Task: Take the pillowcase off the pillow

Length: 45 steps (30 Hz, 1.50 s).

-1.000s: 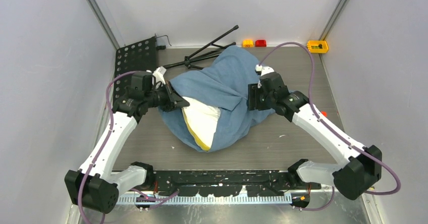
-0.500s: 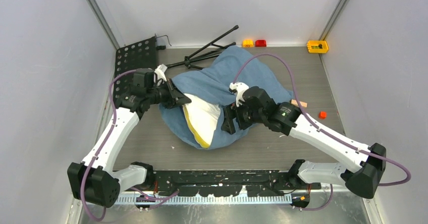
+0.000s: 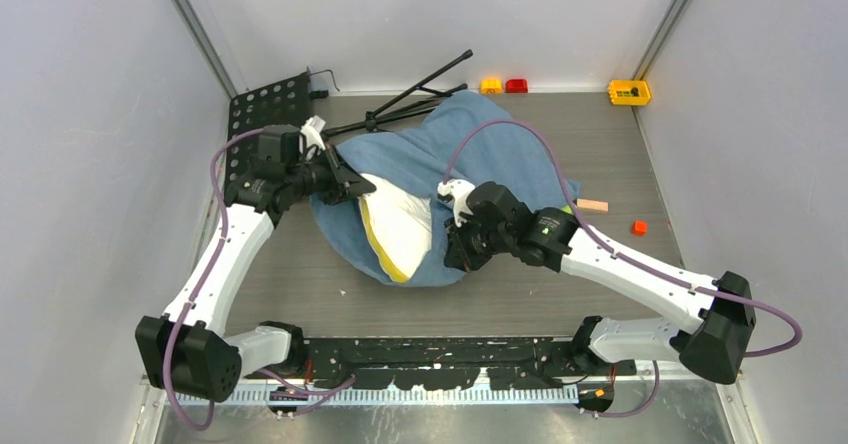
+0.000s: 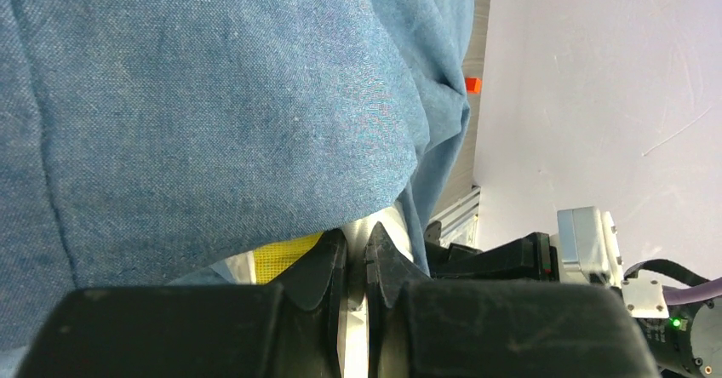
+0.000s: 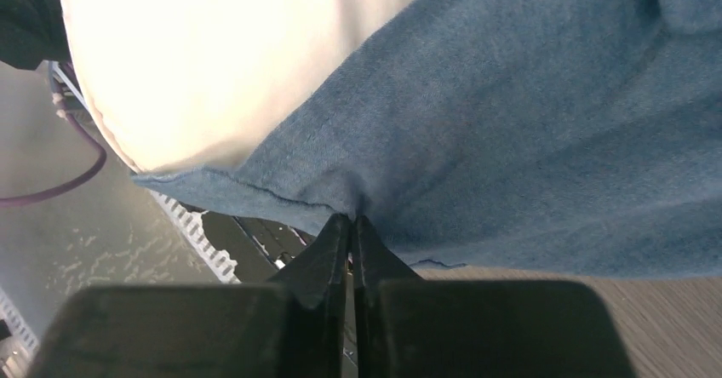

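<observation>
The blue pillowcase lies bunched in the middle of the table, and the cream pillow with yellow piping pokes out of its near opening. My left gripper is at the pillow's far-left corner, shut on cream pillow fabric; blue pillowcase cloth lies beyond the left gripper. My right gripper sits at the near right rim of the opening. Seen from the right wrist, the right gripper is shut on a pinch of the pillowcase just below the pillow.
A black folded tripod and a perforated black plate lie at the back left. Small yellow, red and yellow blocks line the back edge. A wooden block and an orange block lie right.
My right gripper swung from the pillowcase's right side to the near rim of its opening and shut on the blue cloth. The left gripper kept its grip and drew slightly back-left.
</observation>
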Tool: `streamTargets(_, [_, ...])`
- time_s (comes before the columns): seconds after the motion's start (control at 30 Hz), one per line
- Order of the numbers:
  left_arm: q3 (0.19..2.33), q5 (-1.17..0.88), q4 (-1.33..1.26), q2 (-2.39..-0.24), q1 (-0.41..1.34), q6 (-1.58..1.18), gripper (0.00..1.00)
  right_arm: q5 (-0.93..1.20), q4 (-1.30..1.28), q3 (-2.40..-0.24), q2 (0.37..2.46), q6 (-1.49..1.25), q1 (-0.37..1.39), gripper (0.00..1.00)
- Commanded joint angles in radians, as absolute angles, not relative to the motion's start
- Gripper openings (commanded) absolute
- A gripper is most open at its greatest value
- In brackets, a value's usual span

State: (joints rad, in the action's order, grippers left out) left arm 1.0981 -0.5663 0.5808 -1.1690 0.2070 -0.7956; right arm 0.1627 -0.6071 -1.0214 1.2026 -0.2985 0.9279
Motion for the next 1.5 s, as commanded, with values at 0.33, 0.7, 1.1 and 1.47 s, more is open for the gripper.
streamTargets(0.33, [1.249, -0.691, 0.518, -1.201, 0.085, -0.786, 0.00, 0.063, -0.626, -0.881, 1.256, -0.348, 0.933, 0.03])
streamTargets(0.7, [1.222, -0.731, 0.572, -1.180, 0.073, -0.741, 0.00, -0.421, -0.660, -0.907, 1.264, -0.524, 0.730, 0.01])
streamTargets(1.1, [1.090, -0.786, 0.438, -1.156, 0.072, -0.825, 0.00, -0.103, -0.659, -1.129, 1.012, -0.228, 0.826, 0.68])
streamTargets(1.47, [1.062, -0.784, 0.421, -1.111, 0.102, -0.859, 0.00, -0.252, -0.597, -1.428, 1.368, -0.235, 1.098, 0.85])
